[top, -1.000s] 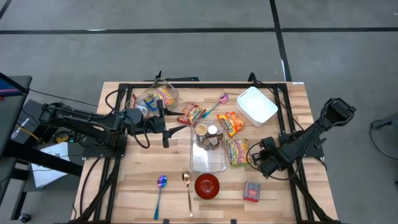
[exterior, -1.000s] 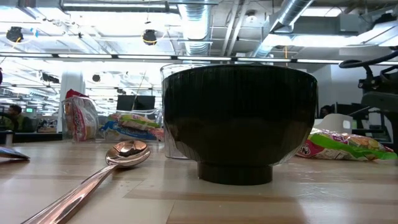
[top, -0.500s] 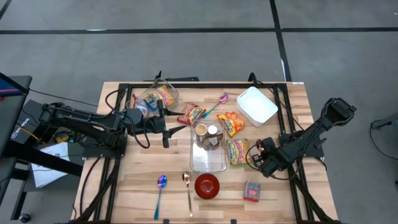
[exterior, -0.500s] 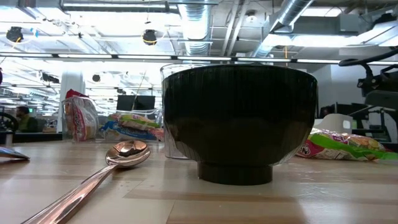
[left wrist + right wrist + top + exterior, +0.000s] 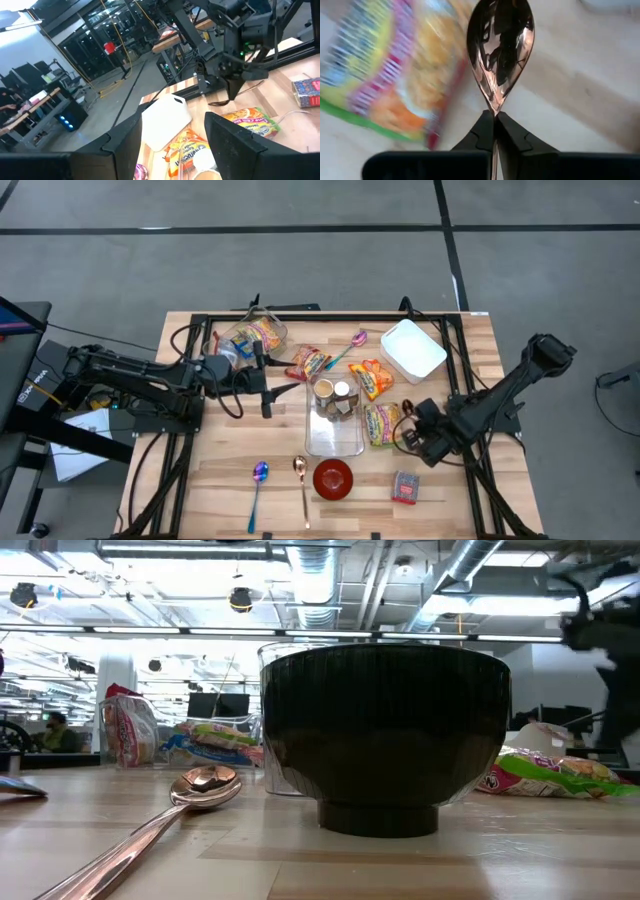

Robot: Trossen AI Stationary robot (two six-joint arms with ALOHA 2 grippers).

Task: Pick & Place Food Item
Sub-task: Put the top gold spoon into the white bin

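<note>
1. The right jaws are pinched fully shut on the thin neck of a copper spoon (image 5: 500, 45), whose bowl sticks out past the fingertips (image 5: 485, 131).
2. These jaws hover low over the right half of the tabletop (image 5: 470, 480), between the middle and the right edge.
3. Just beside them, on the side toward the middle, lies the noodle packet (image 5: 382, 423), flat on the wood, green-edged with pink and yellow print. In the right wrist view it shows just beyond the held spoon.
4. The left jaws stand spread apart with nothing between them. They hang over the left half of the tabletop and point toward the middle.
5. At the middle stands a clear container (image 5: 335, 420) with small cups inside, touching or nearly touching the noodle packet.
6. Next to it, toward the far edge, lie an orange packet (image 5: 372, 378) and a white tub (image 5: 412, 348).
7. Along the near edge sit a red bowl (image 5: 333, 478), a second copper spoon (image 5: 301, 485), a blue spoon (image 5: 258, 480) and a small red packet (image 5: 405, 488).
</note>
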